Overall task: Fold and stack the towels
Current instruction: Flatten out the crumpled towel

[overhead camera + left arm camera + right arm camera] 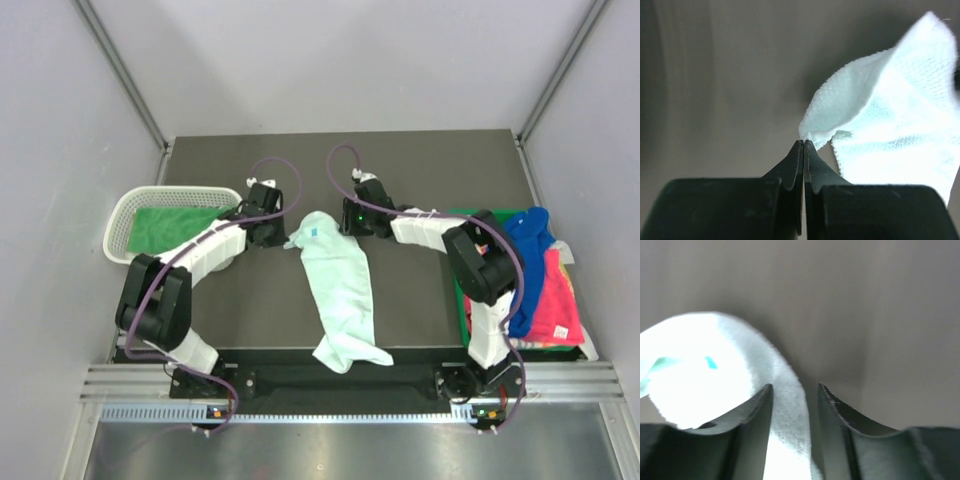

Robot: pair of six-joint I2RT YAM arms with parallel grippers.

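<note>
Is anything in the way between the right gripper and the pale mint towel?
Nothing visible. An edge of the pale mint towel lies right between the open jaws of the right gripper.

Left arm (190, 262) and right arm (478, 262) match: rounded black joints joined by white links. A purple cable (287, 172) loops along each from base to wrist. A green light (357, 215) glows on the right wrist. Fingers (792, 167) are matte black wedges tapering to thin tips
</note>
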